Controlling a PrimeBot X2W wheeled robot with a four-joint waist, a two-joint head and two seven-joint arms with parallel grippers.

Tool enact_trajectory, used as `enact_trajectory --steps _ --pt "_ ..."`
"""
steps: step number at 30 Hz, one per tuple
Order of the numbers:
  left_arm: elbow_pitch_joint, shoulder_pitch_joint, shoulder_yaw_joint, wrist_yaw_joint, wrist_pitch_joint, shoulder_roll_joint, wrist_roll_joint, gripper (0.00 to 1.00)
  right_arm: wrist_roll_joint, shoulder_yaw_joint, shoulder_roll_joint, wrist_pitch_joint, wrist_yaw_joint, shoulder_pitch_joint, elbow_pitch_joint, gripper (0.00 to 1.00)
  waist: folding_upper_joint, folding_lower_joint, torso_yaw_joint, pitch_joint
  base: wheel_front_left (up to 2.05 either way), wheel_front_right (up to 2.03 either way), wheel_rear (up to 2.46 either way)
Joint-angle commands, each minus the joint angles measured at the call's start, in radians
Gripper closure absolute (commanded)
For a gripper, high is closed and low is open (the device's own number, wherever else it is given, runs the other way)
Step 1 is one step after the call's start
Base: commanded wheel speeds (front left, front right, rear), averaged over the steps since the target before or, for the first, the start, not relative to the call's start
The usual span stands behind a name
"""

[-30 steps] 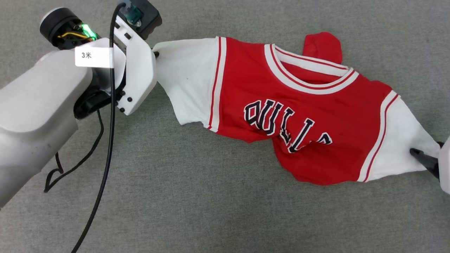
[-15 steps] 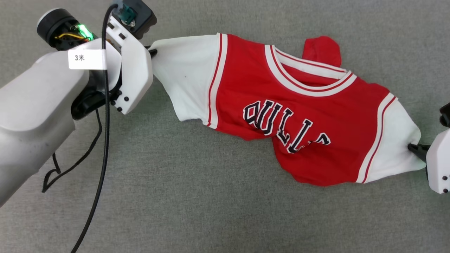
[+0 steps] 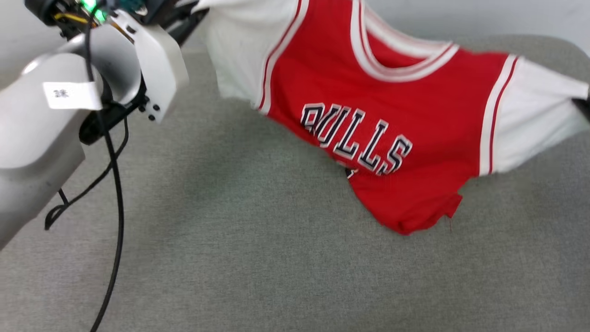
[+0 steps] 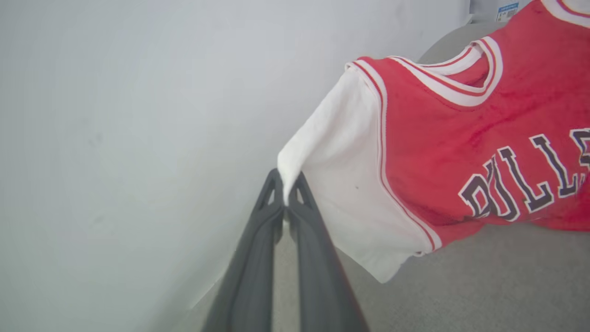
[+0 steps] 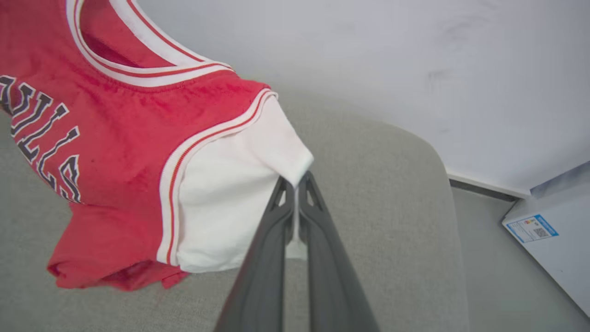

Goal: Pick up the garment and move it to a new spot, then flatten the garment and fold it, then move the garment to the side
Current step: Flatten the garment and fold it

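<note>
The jersey (image 3: 392, 120) hangs stretched between both arms, its lower hem seemingly brushing the grey table (image 3: 221, 249). The left gripper (image 4: 286, 186) is pinched tight on one white sleeve (image 4: 336, 198), the right gripper (image 5: 295, 184) on the other. It looks light, soft and floppy; sleeve-tip holds let the body sag, so shoulder grips would likely control it better

We log the garment (image 3: 392, 115) as soft knit cloth, matt, slightly fuzzy up close. Table cover (image 3: 230, 253): grey felt-like fabric, matt, coarse. Left gripper (image 4: 286, 186) and right gripper (image 5: 295, 184): dark smooth plastic, matt. Forearm shell (image 3: 27, 138): pale smooth plastic, faint sheen. Cable (image 3: 115, 207): black, rubbery, slight gloss. Label (image 3: 69, 94) looks like white paper. Wall (image 4: 115, 138): smooth, matt white.
</note>
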Motion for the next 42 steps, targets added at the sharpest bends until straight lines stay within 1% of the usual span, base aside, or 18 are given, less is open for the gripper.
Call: enact_trajectory --steps 1,4,6,11,15,18,23,25,27,32,36,42 --pt "-0.015 -0.019 0.019 0.019 -0.041 0.01 0.016 1.0 -0.018 -0.021 -0.007 -0.038 -0.001 -0.023 -0.028 1.0 0.0 0.0 0.02 -0.042 0.0 0.0 0.0" --pt "-0.044 -0.041 0.045 0.044 -0.092 0.019 0.036 1.0 -0.035 -0.056 -0.009 -0.086 -0.001 -0.036 -0.065 1.0 0.0 0.0 0.034 -0.064 0.0 0.0 0.0" --pt "-0.063 -0.054 0.06 0.059 -0.118 0.029 0.045 1.0 -0.048 -0.085 0.001 -0.11 -0.001 -0.052 -0.083 1.0 0.0 0.0 0.042 -0.077 0.0 0.0 0.0" --pt "-0.115 -0.094 0.114 0.103 -0.177 0.047 0.053 1.0 -0.101 -0.162 0.038 -0.166 -0.001 -0.111 -0.108 1.0 0.0 0.0 0.057 -0.1 0.0 0.0 0.0" --pt "-0.151 -0.133 0.151 0.128 -0.192 0.069 0.055 1.0 -0.158 -0.176 0.078 -0.175 -0.001 -0.164 -0.123 1.0 0.0 0.0 0.064 -0.109 0.0 0.0 0.0" --pt "-0.172 -0.159 0.168 0.14 -0.195 0.072 0.059 1.0 -0.178 -0.187 0.105 -0.175 -0.001 -0.215 -0.135 1.0 0.0 0.0 0.073 -0.104 0.0 0.0 0.0" --pt "-0.187 -0.199 0.195 0.153 -0.198 0.075 0.055 1.0 -0.201 -0.194 0.129 -0.178 -0.001 -0.289 -0.141 1.0 0.0 0.0 0.087 -0.084 0.0 0.0 0.0" --pt "-0.187 -0.217 0.203 0.15 -0.194 0.074 0.052 1.0 -0.21 -0.193 0.141 -0.176 -0.001 -0.325 -0.136 1.0 0.0 0.0 0.094 -0.07 0.0 0.0 0.0" --pt "-0.184 -0.237 0.21 0.146 -0.189 0.071 0.05 1.0 -0.217 -0.186 0.148 -0.173 -0.001 -0.366 -0.125 1.0 0.0 0.0 0.101 -0.052 0.0 0.0 0.0" --pt "-0.164 -0.285 0.237 0.154 -0.196 0.063 0.045 1.0 -0.23 -0.144 0.164 -0.176 -0.001 -0.486 -0.069 1.0 0.0 0.0 0.114 0.014 0.0 0.0 0.0" --pt "-0.137 -0.334 0.262 0.156 -0.199 0.051 0.037 1.0 -0.241 -0.101 0.171 -0.173 -0.001 -0.614 -0.008 1.0 0.0 0.0 0.122 0.104 0.0 0.0 0.0" --pt "-0.054 -0.436 0.307 0.164 -0.244 0.026 0.058 1.0 -0.294 -0.006 0.188 -0.188 -0.001 -0.862 0.112 1.0 0.0 0.0 0.13 0.248 0.0 0.0 0.0"
